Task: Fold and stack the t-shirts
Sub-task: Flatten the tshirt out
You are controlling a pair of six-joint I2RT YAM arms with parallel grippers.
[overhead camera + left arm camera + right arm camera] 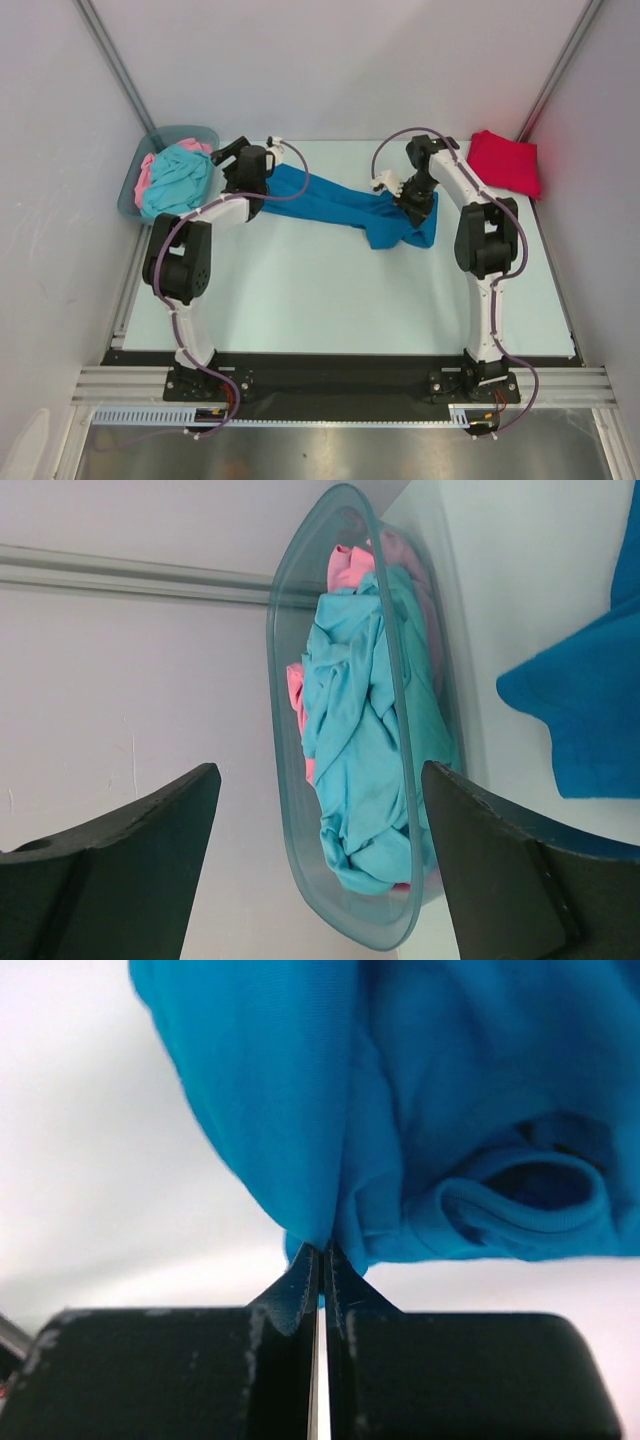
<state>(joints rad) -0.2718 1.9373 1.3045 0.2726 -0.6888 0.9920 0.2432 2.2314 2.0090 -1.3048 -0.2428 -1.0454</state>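
Note:
A deep blue t-shirt (335,205) lies stretched across the back of the table. My right gripper (412,203) is shut on a bunched fold at its right end; in the right wrist view the fingertips (322,1250) pinch the blue cloth (400,1110). My left gripper (228,152) is open and holds nothing, hovering beside the shirt's left end and facing the bin. A turquoise t-shirt (360,750) and a pink one (297,695) lie crumpled in that bin. A red t-shirt (505,162) lies folded at the back right corner.
The grey-blue plastic bin (195,133) stands at the back left corner against the wall; its rim (290,610) fills the left wrist view between the open fingers. White walls close in the table on three sides.

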